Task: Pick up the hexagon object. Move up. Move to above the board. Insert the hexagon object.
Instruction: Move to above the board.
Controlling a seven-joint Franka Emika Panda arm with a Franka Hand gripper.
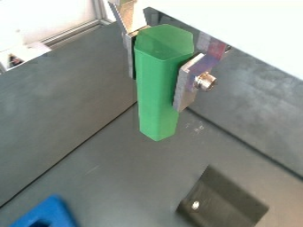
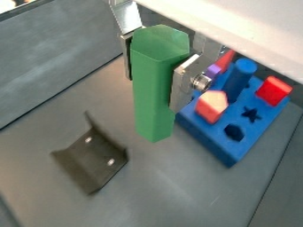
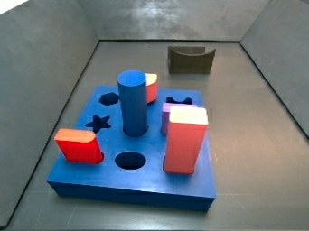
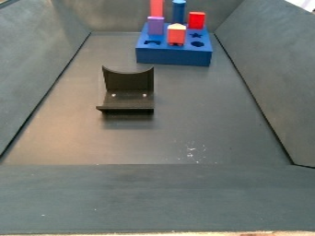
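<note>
In both wrist views my gripper (image 1: 160,71) (image 2: 155,71) is shut on the hexagon object (image 1: 160,89) (image 2: 154,89), a light-green faceted post held upright near its top between the two silver fingers (image 1: 192,82) (image 2: 183,82). The post hangs above the grey floor, touching nothing below it. The blue board (image 2: 243,135) lies beside and below the post in a wrist view. It also shows in both side views (image 3: 133,183) (image 4: 172,57), with a star hole (image 3: 100,122) and a round hole (image 3: 130,161). Neither the gripper nor the post shows in the side views.
The dark fixture (image 1: 225,208) (image 2: 89,160) (image 3: 191,60) (image 4: 127,90) stands on the floor apart from the board. On the board stand a blue cylinder (image 3: 132,99), a low red block (image 3: 79,144) and a tall red block (image 3: 185,140). Grey walls enclose the floor.
</note>
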